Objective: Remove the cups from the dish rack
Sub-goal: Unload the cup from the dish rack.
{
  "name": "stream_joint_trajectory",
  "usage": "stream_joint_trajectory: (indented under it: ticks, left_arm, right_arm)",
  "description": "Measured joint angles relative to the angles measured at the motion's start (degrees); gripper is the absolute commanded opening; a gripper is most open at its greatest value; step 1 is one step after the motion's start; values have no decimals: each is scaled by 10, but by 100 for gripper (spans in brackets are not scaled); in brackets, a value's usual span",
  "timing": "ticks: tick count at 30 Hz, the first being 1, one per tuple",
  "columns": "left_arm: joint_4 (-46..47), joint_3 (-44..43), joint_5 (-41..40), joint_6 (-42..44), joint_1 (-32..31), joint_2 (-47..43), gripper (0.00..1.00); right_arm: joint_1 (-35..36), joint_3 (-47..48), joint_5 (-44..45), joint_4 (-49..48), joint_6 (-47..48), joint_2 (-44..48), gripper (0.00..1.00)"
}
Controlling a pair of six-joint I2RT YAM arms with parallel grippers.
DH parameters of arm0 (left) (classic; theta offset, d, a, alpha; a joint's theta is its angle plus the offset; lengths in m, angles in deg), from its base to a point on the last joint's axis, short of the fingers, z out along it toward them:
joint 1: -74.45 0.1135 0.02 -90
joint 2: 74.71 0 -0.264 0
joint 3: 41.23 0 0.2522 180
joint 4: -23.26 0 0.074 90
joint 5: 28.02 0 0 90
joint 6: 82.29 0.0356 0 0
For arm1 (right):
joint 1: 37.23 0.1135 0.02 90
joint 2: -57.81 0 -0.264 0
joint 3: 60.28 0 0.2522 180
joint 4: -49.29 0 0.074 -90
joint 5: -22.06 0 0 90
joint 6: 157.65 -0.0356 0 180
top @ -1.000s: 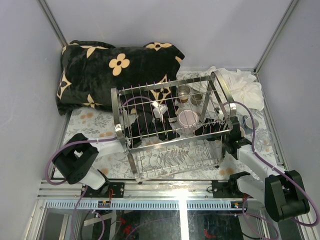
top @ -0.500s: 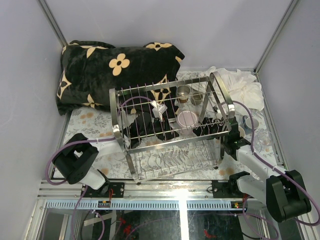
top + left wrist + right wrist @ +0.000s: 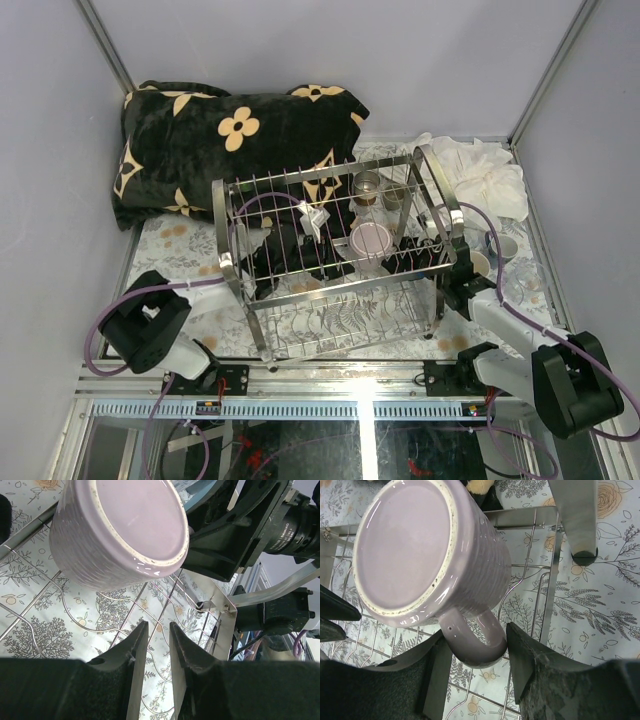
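The chrome wire dish rack [image 3: 300, 291] stands mid-table, skewed to the left. A pink-mauve mug [image 3: 372, 240] lies bottom-up on its lower tier. My right gripper [image 3: 405, 256] reaches in from the right. In the right wrist view it [image 3: 476, 635] is shut on the handle of the mug [image 3: 415, 550]. My left gripper [image 3: 333, 260] reaches in from the left. In the left wrist view it [image 3: 156, 627] stands a narrow gap apart, empty, just short of the mug [image 3: 115, 530]. Two metal cups [image 3: 366, 186] [image 3: 393, 196] show through the rack's far side.
A black flowered pillow [image 3: 230, 140] fills the far left. A white cloth [image 3: 490, 175] lies at the far right. Two pale cups [image 3: 503, 245] [image 3: 478, 263] stand on the patterned mat right of the rack. The rack's leg [image 3: 572, 515] and wires [image 3: 25, 530] crowd both grippers.
The rack has slid and tilted to the left with the mug in it. Both arms have moved left with it.
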Motion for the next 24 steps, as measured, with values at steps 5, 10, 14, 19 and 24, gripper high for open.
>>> stream_joint_trajectory:
  ticks: [5,10,14,19,24]
  left_arm:
    - [-4,1,-2,3,3,-6,23]
    - [-15,4,-10,5,8,-18,22]
    - [-23,6,-18,4,17,-23,22]
    - [-28,13,-31,0,24,-23,22]
    - [-39,31,-59,-5,30,-40,22]
  right_arm:
    - [4,0,3,-10,0,-11,52]
    - [12,1,7,-17,-4,-16,52]
    - [21,1,16,-19,-13,-16,52]
    - [28,1,21,-19,-17,-16,52]
    - [30,1,22,-23,-18,-20,52]
